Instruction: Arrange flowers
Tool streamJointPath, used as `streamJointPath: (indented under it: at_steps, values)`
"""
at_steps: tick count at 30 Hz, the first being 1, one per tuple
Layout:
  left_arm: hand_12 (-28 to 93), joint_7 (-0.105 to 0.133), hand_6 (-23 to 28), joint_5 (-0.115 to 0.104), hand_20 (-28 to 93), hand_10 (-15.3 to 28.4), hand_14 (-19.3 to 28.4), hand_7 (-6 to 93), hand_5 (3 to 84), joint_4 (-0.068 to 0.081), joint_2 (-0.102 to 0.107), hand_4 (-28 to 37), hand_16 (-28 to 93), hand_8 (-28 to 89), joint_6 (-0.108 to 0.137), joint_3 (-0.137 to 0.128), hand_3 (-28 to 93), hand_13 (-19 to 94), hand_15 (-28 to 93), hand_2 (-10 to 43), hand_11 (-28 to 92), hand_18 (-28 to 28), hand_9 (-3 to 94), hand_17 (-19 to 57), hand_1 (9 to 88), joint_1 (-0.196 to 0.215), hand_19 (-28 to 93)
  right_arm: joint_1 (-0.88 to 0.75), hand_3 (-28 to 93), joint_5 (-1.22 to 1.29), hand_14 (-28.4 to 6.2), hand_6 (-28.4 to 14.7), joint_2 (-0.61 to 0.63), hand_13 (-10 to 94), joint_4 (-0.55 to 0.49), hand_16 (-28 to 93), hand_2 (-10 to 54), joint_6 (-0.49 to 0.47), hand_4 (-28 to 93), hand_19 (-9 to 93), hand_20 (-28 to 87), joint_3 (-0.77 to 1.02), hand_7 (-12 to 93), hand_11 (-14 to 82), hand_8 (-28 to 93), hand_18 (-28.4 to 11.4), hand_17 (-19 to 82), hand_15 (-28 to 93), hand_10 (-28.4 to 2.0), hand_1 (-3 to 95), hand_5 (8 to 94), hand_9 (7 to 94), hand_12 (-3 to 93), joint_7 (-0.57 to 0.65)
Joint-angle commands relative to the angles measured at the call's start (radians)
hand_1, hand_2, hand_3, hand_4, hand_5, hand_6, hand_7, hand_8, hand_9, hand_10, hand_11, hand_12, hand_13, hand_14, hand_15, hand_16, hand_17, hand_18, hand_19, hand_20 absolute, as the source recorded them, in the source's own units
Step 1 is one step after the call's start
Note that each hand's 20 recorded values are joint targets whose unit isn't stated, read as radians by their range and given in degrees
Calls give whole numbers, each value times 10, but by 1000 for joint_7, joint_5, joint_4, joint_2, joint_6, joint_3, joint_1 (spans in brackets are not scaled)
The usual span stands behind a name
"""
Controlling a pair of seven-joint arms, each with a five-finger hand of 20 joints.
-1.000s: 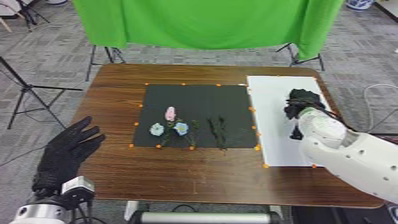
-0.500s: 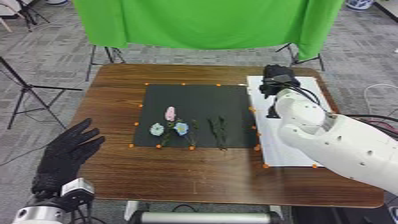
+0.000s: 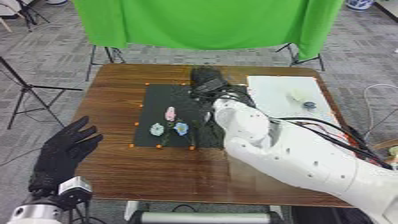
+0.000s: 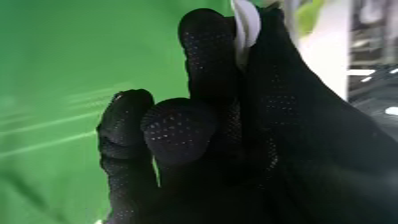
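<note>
A: Where to look for pink flower (image 3: 170, 114)?
B: On black mat (image 3: 166, 95), with pale flower (image 3: 156, 130) at seven o'clock from it and blue flower (image 3: 181, 128) at five.
A: And from right hand (image 3: 206, 80)?
B: At about seven o'clock, long axis roughly twelve to six. Clearly nearer to right hand than to left hand (image 3: 67, 147).
A: Holding anything?
B: Yes, pinching white piece (image 4: 246, 30) in a narrow grip. Cannot tell whether petal or something else. On the left, only slightly spread and holding nothing, past the eight-o'clock side of table (image 3: 160, 175).
A: Worth comparing head and wrist views?
B: Surely. Found in the wrist view: the pinch itself. Found in the head view: the layout, with right hand over the mat's twelve-o'clock edge and the grip hidden.
A: Next?
B: Probably bring white piece towards seven o'clock, taking care not to brush pink flower.
</note>
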Motion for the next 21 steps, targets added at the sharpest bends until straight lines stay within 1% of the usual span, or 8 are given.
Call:
streamJointPath:
  at_steps: [1,6,7,9,12,14,17,21]
  values:
    - [85,-11,104,2,-68,195,266,148,375,5,1,-195,-100,-103,-13,-1,833,257,484,50,254,239,342,-92,245,-8,594,-34,820,5,-65,10,-38,763,36,161,-95,-25,-283,932,294,-18,189,228,14,-215,337,807,-85,502,846,921,265,7]
    - [85,-26,104,7,-68,196,267,148,376,10,-1,-195,-100,-103,-25,-9,834,257,483,49,255,239,343,-93,245,-14,594,6,820,36,-66,9,-23,763,47,161,-95,4,-283,932,291,-81,188,230,13,-215,336,807,-84,501,845,920,265,51]
    - [85,-33,104,8,-68,196,266,148,376,10,-2,-195,-100,-103,-26,-8,834,257,483,49,256,239,343,-93,245,-21,594,-7,819,29,-66,9,-27,763,53,161,-95,-10,-283,932,291,-65,188,230,13,-215,335,807,-83,501,845,920,265,45]
    - [85,-29,105,8,-68,196,266,147,377,12,-1,-195,-100,-103,-30,-9,834,257,483,49,256,239,343,-93,245,-18,593,-4,819,41,-66,9,-25,761,54,161,-95,-13,-283,932,290,-82,187,229,13,-215,333,806,-83,501,845,918,266,51]
    - [85,-48,105,12,-68,196,266,147,377,16,-1,-195,-100,-103,-39,-9,835,257,483,49,255,239,342,-92,245,-37,593,-21,822,39,-68,10,-24,756,54,161,-95,-18,-283,932,286,-80,186,229,13,-215,330,806,-84,499,841,916,266,60]
    - [86,-48,105,13,-67,196,266,148,377,18,1,-195,-100,-103,-44,-10,835,257,483,49,256,239,343,-93,245,-39,594,-15,822,48,-69,11,-25,754,57,162,-95,-3,-283,932,283,-96,187,229,12,-215,328,806,-86,497,839,914,267,65]
    - [85,-49,105,13,-67,195,266,147,377,19,2,-196,-100,-103,-41,-8,834,257,483,49,255,239,342,-93,245,-44,593,-1,823,54,-70,12,-27,751,58,161,-95,5,-283,932,280,-110,189,232,11,-215,324,806,-85,495,837,912,268,71]
    - [85,-44,105,11,-67,196,266,147,377,18,3,-196,-100,-103,-40,-7,833,257,483,50,254,239,342,-92,245,-42,593,-26,825,51,-71,11,-40,747,54,161,-95,-36,-283,932,277,-65,192,235,9,-215,321,807,-86,492,834,908,269,59]
